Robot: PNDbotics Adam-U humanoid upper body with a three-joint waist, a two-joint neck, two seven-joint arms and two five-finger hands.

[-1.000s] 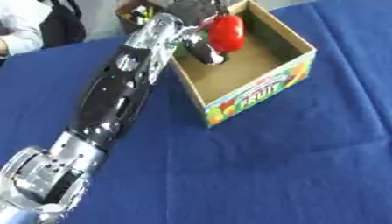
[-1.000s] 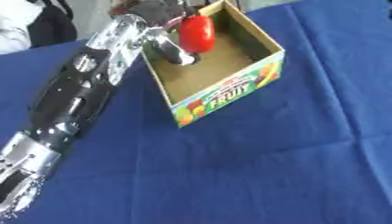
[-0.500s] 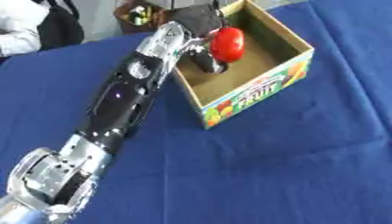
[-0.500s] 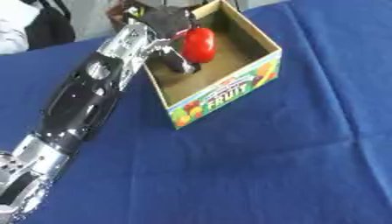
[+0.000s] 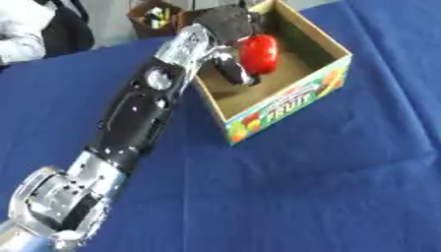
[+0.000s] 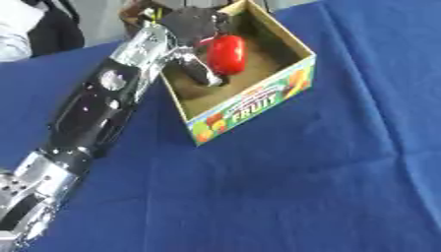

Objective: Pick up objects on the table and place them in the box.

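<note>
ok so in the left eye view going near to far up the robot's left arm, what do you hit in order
silver joint of the left arm → black forearm → left hand letting go of the red object inside the fruit box → small box of items beyond the table edge

From my feed: bench has matt blue cloth, box is plain brown cardboard w/ glossy printed front, red thing looks smooth & shiny, left robot hand matt black, forearm mostly black w/ silver metal joints.
</note>
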